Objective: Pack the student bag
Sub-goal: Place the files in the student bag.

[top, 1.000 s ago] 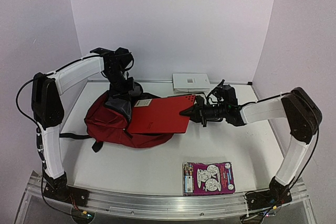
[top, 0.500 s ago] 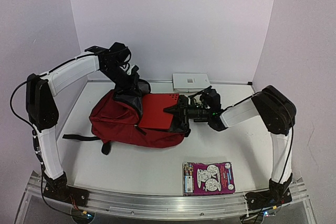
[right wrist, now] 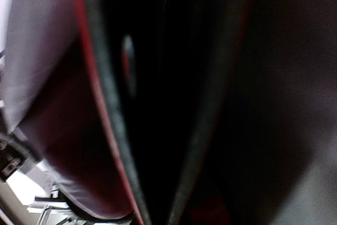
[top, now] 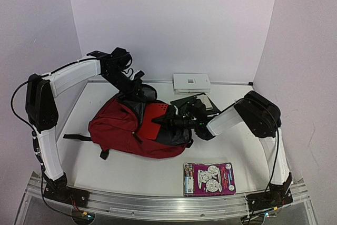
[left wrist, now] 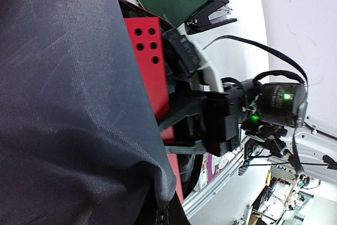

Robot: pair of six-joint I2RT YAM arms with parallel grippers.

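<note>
The student bag, a dark red backpack, lies on the table with its mouth facing right. My left gripper is shut on the bag's upper flap and holds the mouth open. The grey lining drapes over its fingers and partly hides them in the left wrist view. A flat red folder sits partly inside the mouth and also shows in the left wrist view. My right gripper is shut on the folder's right edge at the bag's mouth. The right wrist view is dark and blurred.
A green notebook with a black stapler lies behind the right arm. A white box stands at the back wall. A purple picture book lies near the front edge, right of centre.
My right gripper has moved left with the red folder, sliding it further into the bag. The left gripper still holds the flap, and the bag has shifted a little.
</note>
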